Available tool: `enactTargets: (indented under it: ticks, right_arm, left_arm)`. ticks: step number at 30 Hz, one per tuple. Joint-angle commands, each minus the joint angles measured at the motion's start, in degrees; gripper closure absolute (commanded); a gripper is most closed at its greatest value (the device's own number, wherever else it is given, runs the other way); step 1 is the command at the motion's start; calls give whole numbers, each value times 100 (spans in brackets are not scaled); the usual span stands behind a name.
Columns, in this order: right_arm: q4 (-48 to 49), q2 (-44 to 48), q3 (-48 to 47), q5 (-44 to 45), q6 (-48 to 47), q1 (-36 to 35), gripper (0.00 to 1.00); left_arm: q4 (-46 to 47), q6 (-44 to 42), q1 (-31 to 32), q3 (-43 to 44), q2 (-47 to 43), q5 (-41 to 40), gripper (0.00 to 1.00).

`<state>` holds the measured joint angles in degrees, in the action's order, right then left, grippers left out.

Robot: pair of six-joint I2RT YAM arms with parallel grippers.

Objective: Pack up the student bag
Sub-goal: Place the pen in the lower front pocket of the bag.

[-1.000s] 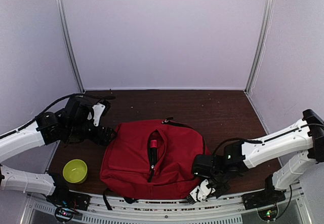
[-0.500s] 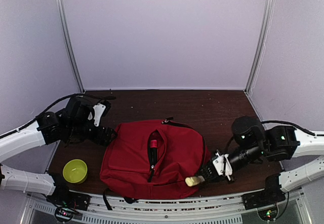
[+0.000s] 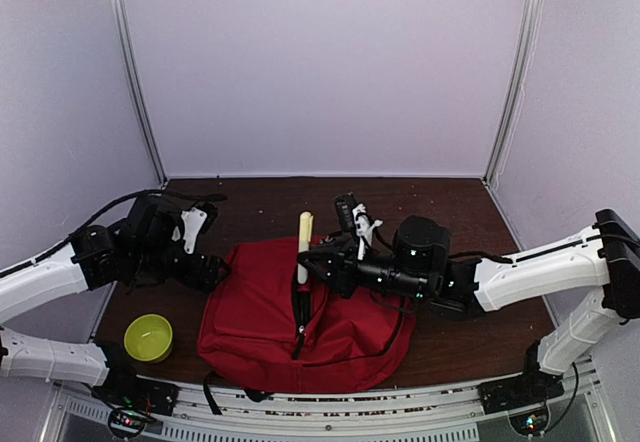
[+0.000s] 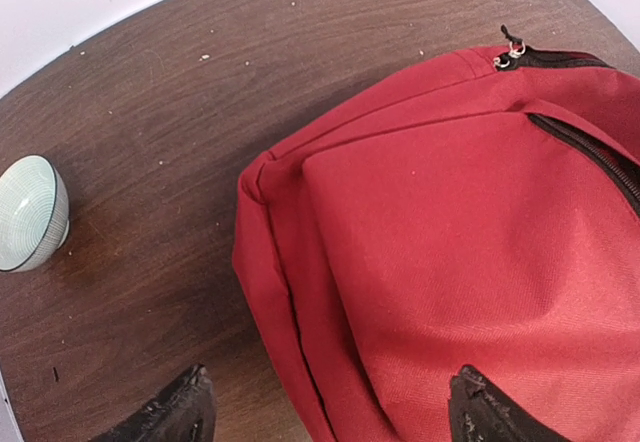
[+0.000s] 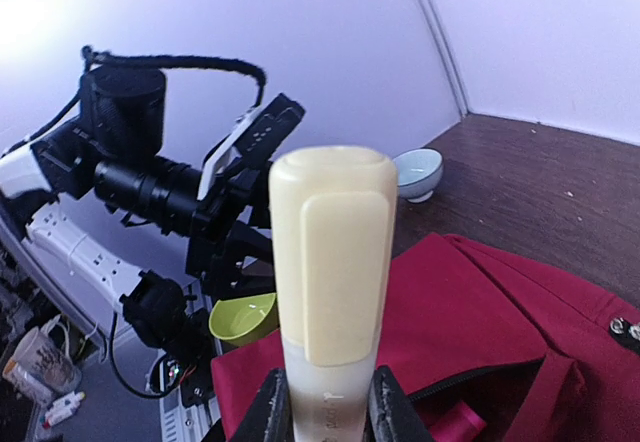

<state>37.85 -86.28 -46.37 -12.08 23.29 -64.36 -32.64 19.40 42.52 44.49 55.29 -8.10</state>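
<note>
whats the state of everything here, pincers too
bag: lying flat, main zip open
marker: capped, upright, held above the bag's opening
right pincer: shut on the marker
left pincer: open, empty, over the bag's edge
green bowl: upright, empty
white bowl: upright

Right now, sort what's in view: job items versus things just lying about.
Job:
- bag, zip open
- cream marker, held over the bag by the right gripper
- left gripper, open at the bag's corner

Lying about:
- green bowl
- pale bowl
Both sit apart from the bag.
</note>
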Motion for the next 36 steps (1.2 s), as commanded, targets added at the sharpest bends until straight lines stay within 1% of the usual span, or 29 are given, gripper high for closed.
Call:
enactTargets:
  ticks: [1, 4, 6, 8, 10, 12, 18, 24, 28, 30, 33, 34, 35, 36]
  right_arm:
    - [-513, 4, -91, 1396, 829, -217, 100]
    - [-613, 78, 95, 1481, 888, -245, 100]
    - [-753, 258, 185, 1646, 735, -248, 100]
    - [-1308, 289, 21, 1668, 532, -242, 100]
    - [-1592, 200, -90, 1425, 468, -223, 100]
    - [-1527, 106, -110, 1205, 505, -216, 100]
    - [-1592, -95, -155, 944, 799, -134, 100]
    - [-1931, -517, -484, 509, 992, -118, 100]
    - [-2013, -502, -458, 472, 1161, -79, 100]
    - [-2039, -390, -379, 549, 1205, -80, 90]
    - [-2064, -209, -302, 654, 1203, -94, 77]
    - [-2118, -148, -321, 690, 1180, -104, 70]
    - [-2233, -87, -352, 743, 1138, -106, 65]
    - [-2361, -12, -394, 814, 1083, -102, 63]
  left_arm:
    - [258, -1, -17, -43, 113, 92, 17]
    - [259, -31, -16, -4, 245, 135, 17]
    - [258, -49, -20, 15, 278, 133, 17]
    - [307, -75, -21, 9, 291, 135, 17]
    - [385, -109, -20, 11, 322, 149, 17]
    - [407, -125, -22, 62, 390, 170, 17]
    - [411, -112, -22, 133, 457, 273, 17]
    - [452, -143, -14, 86, 406, 305, 18]
    - [452, -227, -17, 95, 372, 326, 18]
    - [453, -257, -17, 99, 354, 341, 17]
    - [452, -311, -13, 112, 337, 349, 17]
    - [452, -318, -19, 112, 327, 352, 17]
    - [452, -328, -16, 107, 321, 353, 17]
    - [452, -344, -20, 104, 308, 353, 18]
